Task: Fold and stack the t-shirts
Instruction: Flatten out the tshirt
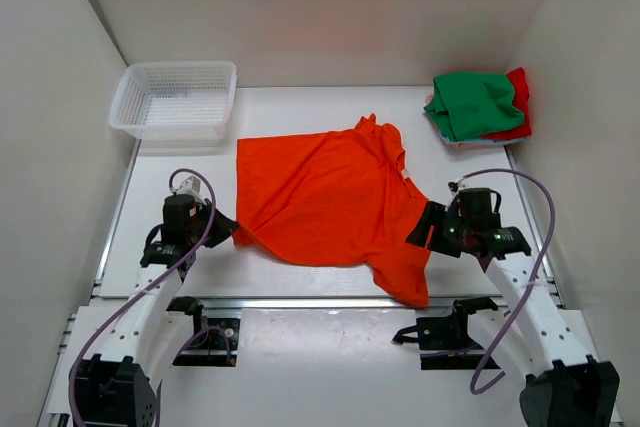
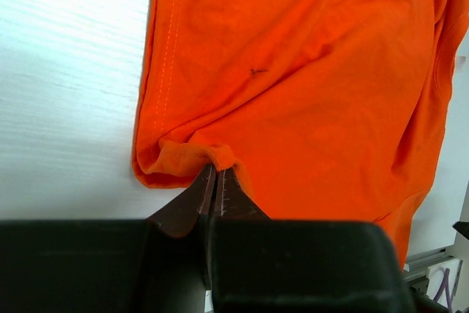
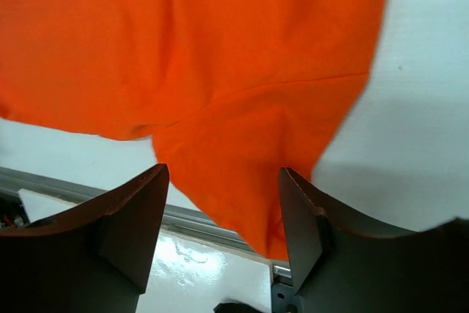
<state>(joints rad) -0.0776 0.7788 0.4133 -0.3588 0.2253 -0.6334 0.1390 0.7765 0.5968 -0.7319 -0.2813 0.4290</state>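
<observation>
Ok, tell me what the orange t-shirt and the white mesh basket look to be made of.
Bright orange cloth t-shirt: soft, matte knit fabric, probably cotton or a blend. It wrinkles, lies limp on the table, and shows a stitched hem in the left wrist view.
White mesh basket: most likely rigid moulded plastic with a faint sheen. The even grid of holes and the solid rim suggest it.

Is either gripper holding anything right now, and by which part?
The left gripper pinches the orange t-shirt by a small fold at its hem corner. The right gripper stands open over the shirt, holding nothing.
</observation>
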